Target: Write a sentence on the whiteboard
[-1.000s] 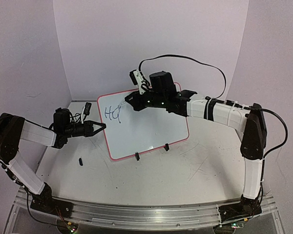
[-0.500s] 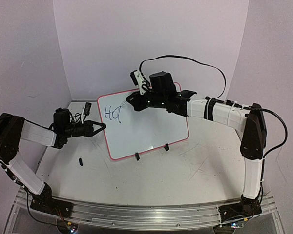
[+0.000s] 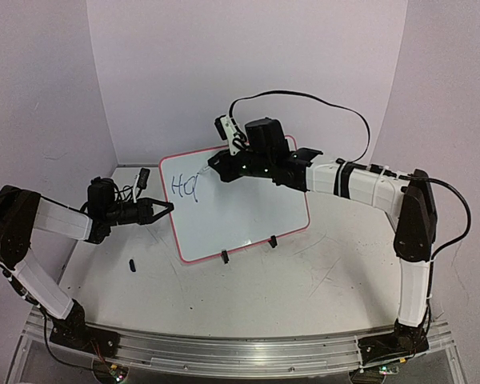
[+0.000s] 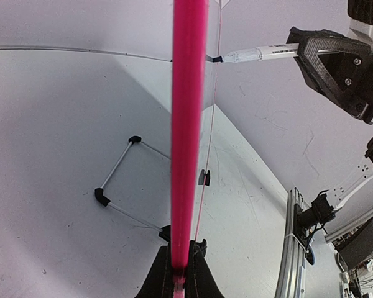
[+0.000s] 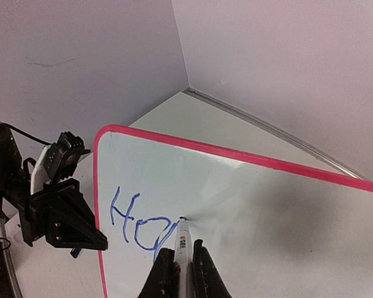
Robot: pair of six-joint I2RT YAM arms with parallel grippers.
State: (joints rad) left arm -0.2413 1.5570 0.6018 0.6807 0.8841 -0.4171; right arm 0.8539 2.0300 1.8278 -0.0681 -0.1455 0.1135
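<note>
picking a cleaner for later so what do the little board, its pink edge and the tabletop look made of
Small rectangular white board: smooth glossy coated sheet, likely melamine or painted steel; it shows sheen and takes blue ink. Thin pink rim: probably moulded plastic, uniform even colour. Large white table: hard matte laminate, seemingly, marked with grey scratches.

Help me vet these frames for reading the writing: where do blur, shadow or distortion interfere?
Left wrist: the board rim is a blurred pink bar, too near to focus. Right wrist: the lettering is sharp, with a soft shadow right of the marker tip. Top external: even light, lettering small.
</note>
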